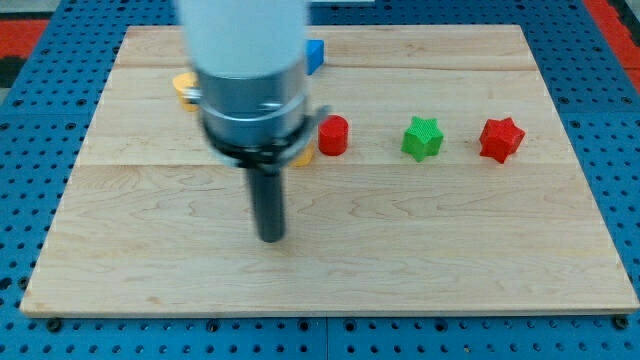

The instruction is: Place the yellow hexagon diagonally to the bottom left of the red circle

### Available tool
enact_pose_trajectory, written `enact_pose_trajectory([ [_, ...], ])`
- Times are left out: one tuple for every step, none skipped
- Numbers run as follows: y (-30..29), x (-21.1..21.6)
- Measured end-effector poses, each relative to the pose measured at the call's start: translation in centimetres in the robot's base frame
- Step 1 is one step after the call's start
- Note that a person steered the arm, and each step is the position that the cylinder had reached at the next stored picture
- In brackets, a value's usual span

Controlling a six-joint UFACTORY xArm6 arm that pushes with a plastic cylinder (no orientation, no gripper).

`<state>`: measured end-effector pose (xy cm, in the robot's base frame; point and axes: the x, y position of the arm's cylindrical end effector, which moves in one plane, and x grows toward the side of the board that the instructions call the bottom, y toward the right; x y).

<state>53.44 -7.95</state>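
Observation:
The red circle [333, 135] stands on the wooden board [450, 250] near the middle. A yellow block [303, 156] peeks out just left of it, at its lower left, mostly hidden behind the arm; its shape cannot be made out. A second yellow block [184, 86] shows at the view's upper left, also partly hidden by the arm. My tip [271, 237] rests on the board below and to the left of the red circle, apart from all blocks.
A blue block [315, 55] sits near the board's top edge, partly behind the arm. A green star [422, 138] and a red star [501, 139] lie to the right of the red circle. The arm's body [250, 80] covers the upper left centre.

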Motion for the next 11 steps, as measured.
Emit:
enact_pose_trajectory([
  [-8.1, -2.6],
  [-10.7, -9.0],
  [-10.6, -13.8],
  [-9.5, -18.1],
  [-4.8, -19.5],
  [0.2, -21.6],
  [2.6, -18.9],
  [3.7, -17.3],
  [7.7, -16.4],
  [5.9, -13.7],
  [5.2, -11.0],
])
